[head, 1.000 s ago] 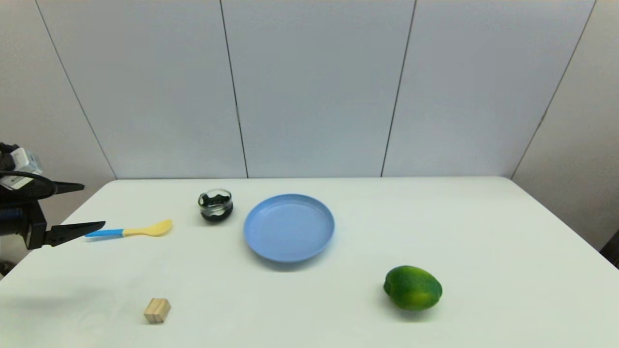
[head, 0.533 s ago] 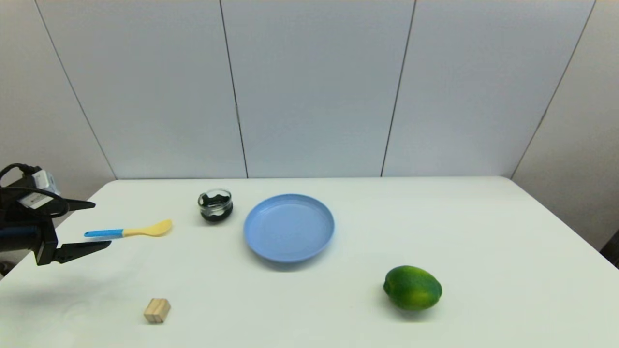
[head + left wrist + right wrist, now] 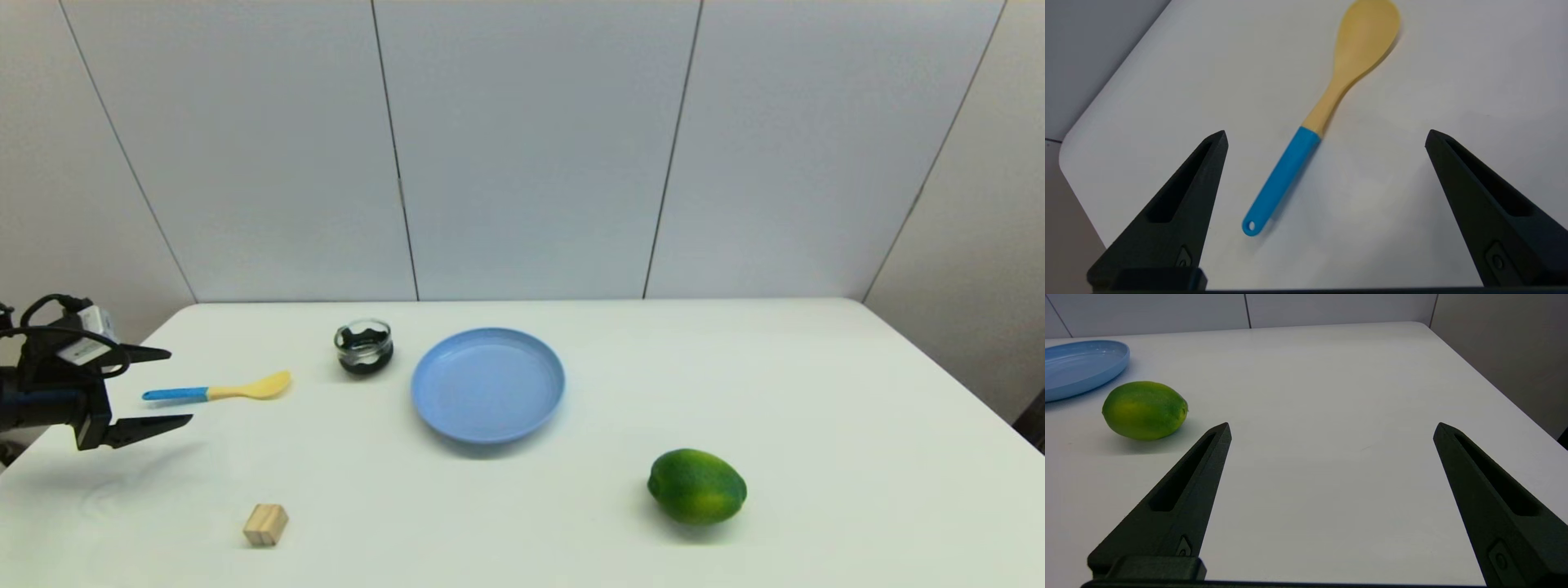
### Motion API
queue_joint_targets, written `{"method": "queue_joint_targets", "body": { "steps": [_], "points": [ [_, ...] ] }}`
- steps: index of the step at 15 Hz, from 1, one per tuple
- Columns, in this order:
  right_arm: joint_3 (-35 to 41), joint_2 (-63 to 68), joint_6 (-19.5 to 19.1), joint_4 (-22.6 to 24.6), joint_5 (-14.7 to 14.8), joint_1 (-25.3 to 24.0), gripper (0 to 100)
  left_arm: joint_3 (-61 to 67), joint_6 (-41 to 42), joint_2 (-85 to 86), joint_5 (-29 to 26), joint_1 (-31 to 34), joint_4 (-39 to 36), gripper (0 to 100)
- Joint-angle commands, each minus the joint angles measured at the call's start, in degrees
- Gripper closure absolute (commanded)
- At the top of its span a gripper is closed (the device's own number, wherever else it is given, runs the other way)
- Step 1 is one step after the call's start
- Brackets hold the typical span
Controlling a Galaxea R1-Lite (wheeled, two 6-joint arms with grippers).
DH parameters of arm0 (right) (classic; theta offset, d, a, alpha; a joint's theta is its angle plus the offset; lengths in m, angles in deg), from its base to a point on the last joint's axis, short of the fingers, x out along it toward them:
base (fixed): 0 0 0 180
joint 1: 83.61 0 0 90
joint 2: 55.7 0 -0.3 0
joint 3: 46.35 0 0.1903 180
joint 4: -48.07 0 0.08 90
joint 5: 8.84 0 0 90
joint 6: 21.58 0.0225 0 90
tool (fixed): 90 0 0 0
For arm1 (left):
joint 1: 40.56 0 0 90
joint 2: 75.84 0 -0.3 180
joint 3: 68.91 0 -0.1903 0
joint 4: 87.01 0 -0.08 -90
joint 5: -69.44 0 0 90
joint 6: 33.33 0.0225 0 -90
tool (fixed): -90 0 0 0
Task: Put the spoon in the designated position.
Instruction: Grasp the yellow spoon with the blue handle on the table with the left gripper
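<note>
The spoon (image 3: 216,391) lies flat on the white table at the left, blue handle pointing left, pale yellow bowl toward the plate. In the left wrist view the spoon (image 3: 1323,118) lies ahead of and between the two fingers, untouched. My left gripper (image 3: 180,386) hovers at the table's left edge, open wide, its tips straddling the end of the handle. The right gripper (image 3: 1331,430) is open over bare table at the right, out of the head view. The designated position has no marker that I can make out.
A round light-blue plate (image 3: 487,384) sits mid-table, with a small glass jar (image 3: 363,346) to its left. A wooden block (image 3: 265,524) lies near the front left. A green lime (image 3: 696,485) rests front right, also seen from the right wrist as lime (image 3: 1144,410).
The left gripper has come down and moved slightly right toward the spoon's handle end, staying open. The spoon and the other objects have not moved.
</note>
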Motion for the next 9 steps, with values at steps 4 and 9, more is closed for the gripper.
{"method": "queue_joint_targets", "body": {
  "steps": [4,9],
  "points": [
    [0.0,0.07,0.0,0.01,0.0,0.0,0,-7.9,0.85,-7.6,-0.3,-3.62,2.38,0],
    [0.0,0.07,0.0,0.01,0.0,0.0,0,-13.09,0.68,-9.18,0.23,-4.5,13.1,0]
  ]
}}
